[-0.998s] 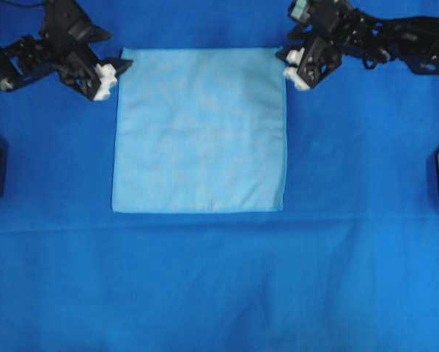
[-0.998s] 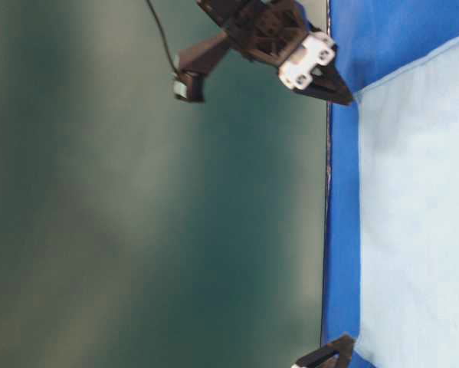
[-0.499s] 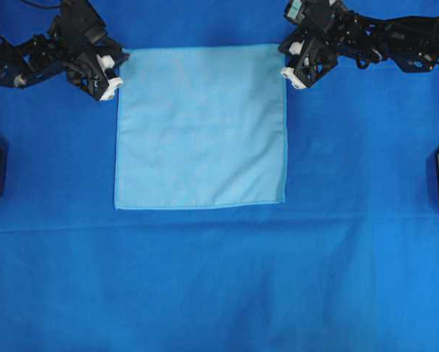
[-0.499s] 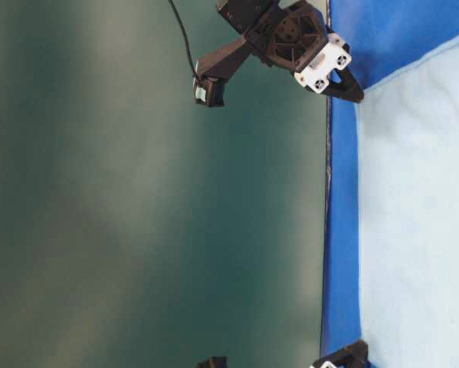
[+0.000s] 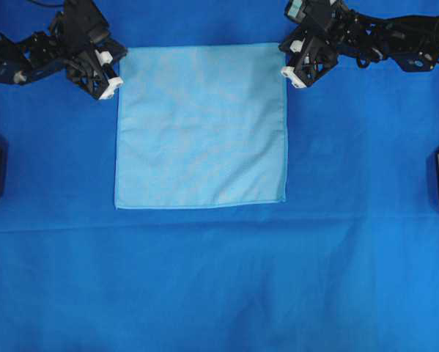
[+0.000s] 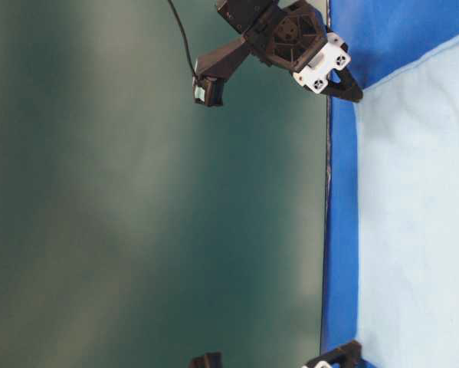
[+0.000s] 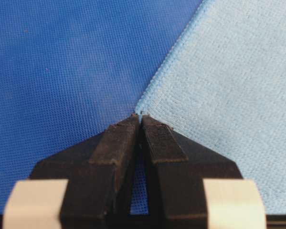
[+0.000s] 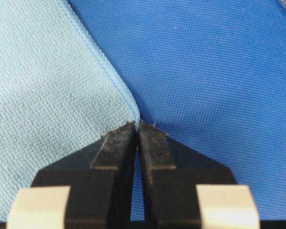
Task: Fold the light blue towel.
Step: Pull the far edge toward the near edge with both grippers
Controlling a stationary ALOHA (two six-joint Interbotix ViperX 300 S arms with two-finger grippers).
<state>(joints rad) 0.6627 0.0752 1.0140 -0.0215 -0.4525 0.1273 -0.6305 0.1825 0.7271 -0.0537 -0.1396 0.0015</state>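
On the royal-blue table cloth: light blue towel lies flat, unfolded.
Left gripper: at the towel's far-left corner, clenched on it.
Right gripper: at the towel's far-right corner, clenched on it.

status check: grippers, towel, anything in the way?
Left gripper and right gripper both shut on towel top corners. Towel flat, unfolded. Nothing in the way.

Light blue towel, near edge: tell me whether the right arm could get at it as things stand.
Probably not at once: the right gripper is shut on the light blue towel at its far right corner. The dark blue table cloth around the near edge lies bare, so only that grip stands in the way.
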